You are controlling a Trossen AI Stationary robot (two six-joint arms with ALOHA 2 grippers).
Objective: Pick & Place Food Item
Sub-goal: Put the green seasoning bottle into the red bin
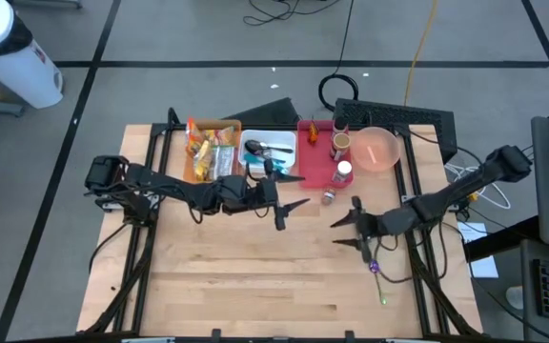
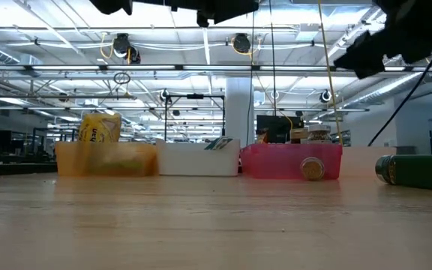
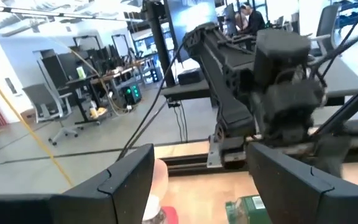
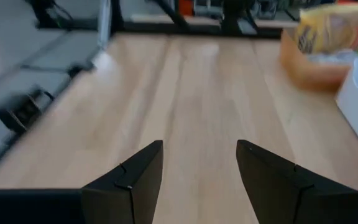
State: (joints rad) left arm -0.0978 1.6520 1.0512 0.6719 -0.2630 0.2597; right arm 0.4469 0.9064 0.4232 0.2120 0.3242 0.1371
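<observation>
— Left pincer [image 1: 292,213] spread apart and empty, raised off the table [image 1: 255,276] just in front of the red bin [image 2: 276,161]. Probably held wide to be ready for a grab.
— And the right pincer [image 1: 335,234]?
— Apart too, nothing between the fingers, slightly farther out from the red bin, facing the left one. On the move, by the look of it.
— Food to move?
— Hard to say which. Yellow snack packets [image 2: 100,127] standing in the orange bin [image 2: 103,159], past the white bin [image 2: 197,159] that sits beside the red bin. Small jar [image 2: 312,169] lying on its side against the red bin's front. Green can [image 2: 417,171] also on its side, out from the red bin, near the right pincer's side.
— Risk?
— Rolling, most likely, for the jar and the can. Better gripped across the body.
</observation>
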